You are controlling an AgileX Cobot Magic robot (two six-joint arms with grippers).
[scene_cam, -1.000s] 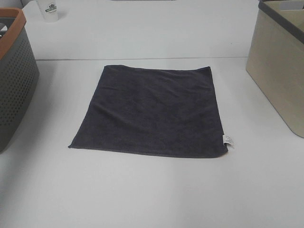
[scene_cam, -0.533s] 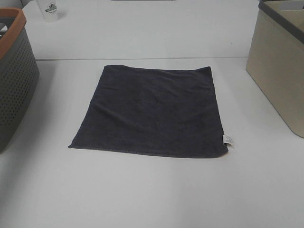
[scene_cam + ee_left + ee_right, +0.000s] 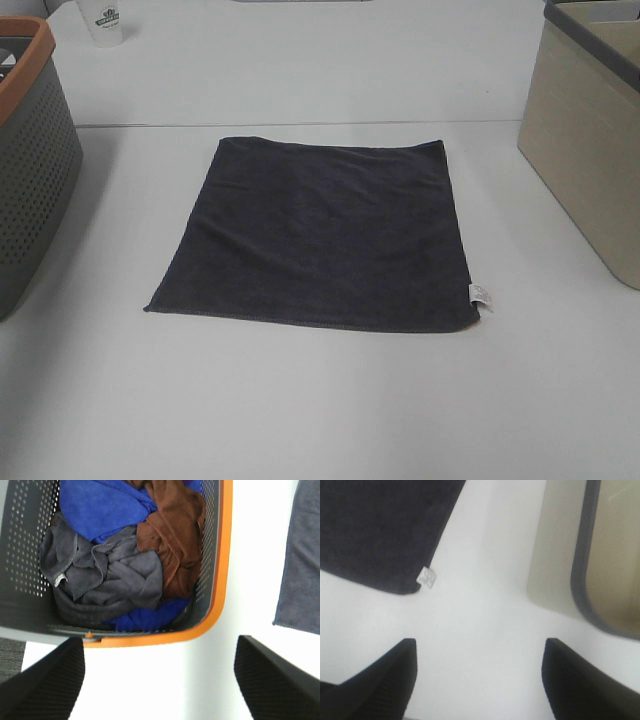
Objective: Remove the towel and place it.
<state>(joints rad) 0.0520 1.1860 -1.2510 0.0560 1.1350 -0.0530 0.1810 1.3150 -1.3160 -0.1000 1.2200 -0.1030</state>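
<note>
Where the towel [image 3: 322, 236] lies, it is spread flat on the white counter [image 3: 300, 400], roughly midway between the two baskets and touching neither. It is dark charcoal, close to square, with a small white tag [image 3: 478, 294] at the near corner on the right side of the overhead view. Shallow wrinkles run across its surface; all edges rest on the counter.

To the left stands a grey perforated basket [image 3: 30, 190] with an orange rim. The left wrist view looks down into it: a grey cloth [image 3: 102, 577], a blue cloth [image 3: 100, 505] and a brown cloth [image 3: 172, 540] are bundled inside. To the right stands a beige basket [image 3: 585, 150] with a dark grey rim (its interior is not visible clearly enough to describe). A white cup [image 3: 101, 20] with a dark printed emblem stands at the far left of the counter.

Neither arm appears in the overhead view. The left claw [image 3: 160, 680] is spread wide and holds nothing, positioned over the near rim of the orange-rimmed basket. The right claw [image 3: 480, 680] is likewise spread wide and empty, over bare counter between the tag corner and the beige basket.
</note>
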